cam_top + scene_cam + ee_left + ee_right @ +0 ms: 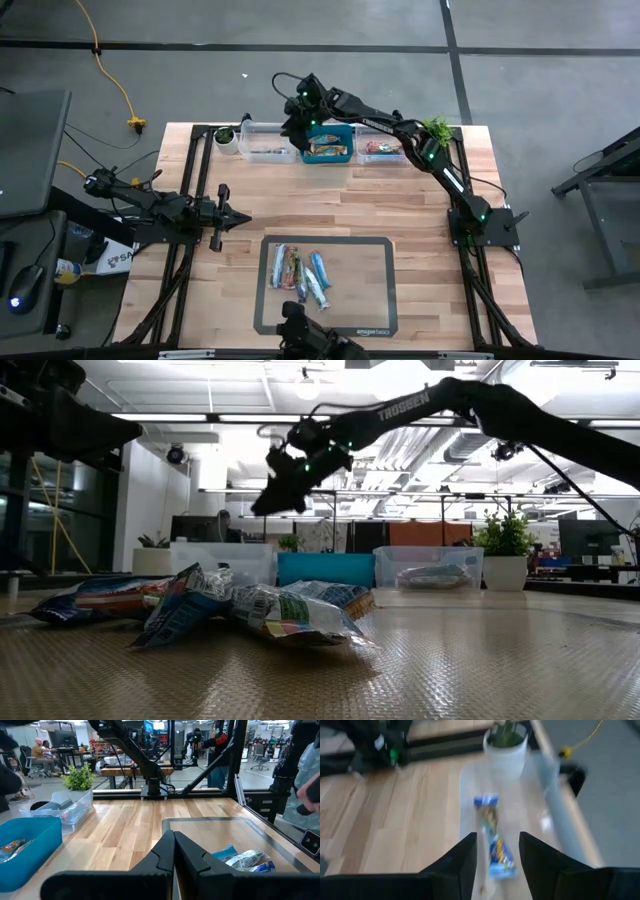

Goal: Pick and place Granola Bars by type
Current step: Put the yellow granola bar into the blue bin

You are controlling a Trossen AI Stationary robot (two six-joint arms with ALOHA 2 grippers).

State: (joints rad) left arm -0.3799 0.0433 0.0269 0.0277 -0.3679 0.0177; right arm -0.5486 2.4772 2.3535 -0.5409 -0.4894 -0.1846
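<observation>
Several granola bars (300, 271) lie in a loose heap on the dark mat (375, 300); they also show in the low view (250, 605) and the left wrist view (241, 858). One blue-wrapped bar lies in the clear far-left bin (265, 143). More bars fill the blue bin (330, 144) and the clear right bin (382, 149). My right gripper (295, 125) hangs open and empty above the far-left bin (497, 845), well off the table in the low view (272, 498). My left gripper (238, 218) waits shut near the table's left side (174, 845).
A small potted plant (225, 136) stands just left of the clear bin, and its white pot (505, 745) shows beyond my right fingers. Another plant (437, 128) stands at the far right. Bare wood lies between the bins and the mat. People move in the room beyond.
</observation>
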